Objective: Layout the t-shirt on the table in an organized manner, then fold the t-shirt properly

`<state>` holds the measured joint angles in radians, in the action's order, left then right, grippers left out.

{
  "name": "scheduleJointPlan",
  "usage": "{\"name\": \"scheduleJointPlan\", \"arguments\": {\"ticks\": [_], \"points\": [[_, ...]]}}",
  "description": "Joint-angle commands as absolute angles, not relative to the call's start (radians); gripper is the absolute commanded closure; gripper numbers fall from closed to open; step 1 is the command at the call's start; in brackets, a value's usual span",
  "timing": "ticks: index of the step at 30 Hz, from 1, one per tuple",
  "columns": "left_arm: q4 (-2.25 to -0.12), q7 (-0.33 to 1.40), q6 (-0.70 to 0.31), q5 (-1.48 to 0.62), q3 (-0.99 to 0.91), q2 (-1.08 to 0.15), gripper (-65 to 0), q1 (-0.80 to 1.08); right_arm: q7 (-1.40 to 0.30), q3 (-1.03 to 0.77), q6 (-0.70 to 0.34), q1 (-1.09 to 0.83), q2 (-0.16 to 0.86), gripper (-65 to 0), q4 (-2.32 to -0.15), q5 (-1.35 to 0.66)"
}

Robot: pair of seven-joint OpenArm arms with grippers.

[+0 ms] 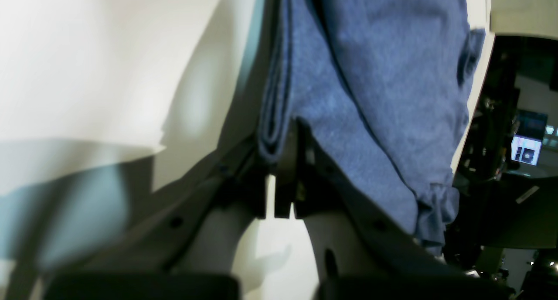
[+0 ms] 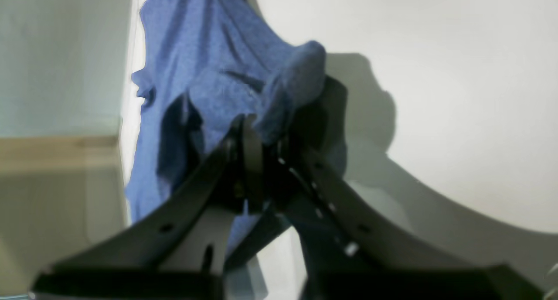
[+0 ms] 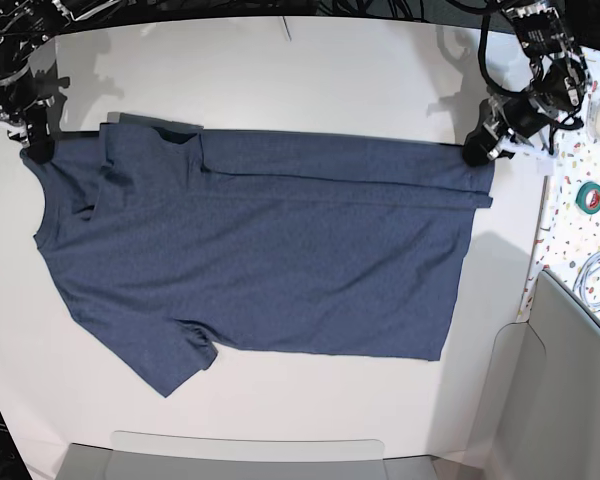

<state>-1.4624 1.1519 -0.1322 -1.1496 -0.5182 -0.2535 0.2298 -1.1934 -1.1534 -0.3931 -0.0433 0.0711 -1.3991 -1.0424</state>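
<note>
The shirt (image 3: 270, 270) lies spread across the white tabletop (image 3: 310, 70), its neck end toward 9 o'clock and hem toward 3 o'clock, with the far long edge folded over in a strip along 12 o'clock. The left gripper (image 3: 477, 152) has its jaws clenched on the folded hem corner at about 2 o'clock. The right gripper (image 3: 37, 148) has its jaws clenched on bunched cloth at the shoulder corner, about 10 o'clock. One sleeve (image 3: 175, 360) points toward 7 o'clock
</note>
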Motion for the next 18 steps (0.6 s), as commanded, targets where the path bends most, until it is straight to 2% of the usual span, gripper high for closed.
{"name": "scheduleJointPlan", "arguments": {"ticks": [1, 6, 12, 18], "points": [[-1.486, 1.148, -0.136, -1.153, -0.556, -0.269, 0.0, 0.243, -1.181, -1.161, -0.386, -0.067, 0.084, 0.0, -1.423, -1.033], [-1.55, 1.199, -0.136, -1.155, -0.642, -0.265, 0.0, 0.366, -1.181, -1.165, -0.389, -0.183, 0.084, 0.0, -1.483, -1.047], [-1.639, 1.201, -0.137, -1.155, -0.691, -0.223, 0.0, 0.492, -1.181, -1.164, -0.389, -0.348, 0.084, 0.0, -1.495, -1.211], [-1.661, 1.201, -0.139, -1.156, -0.702, -0.171, 0.0, 0.568, -1.181, -1.167, -0.389, -0.394, 0.091, 0.0, -1.497, -1.244]]}}
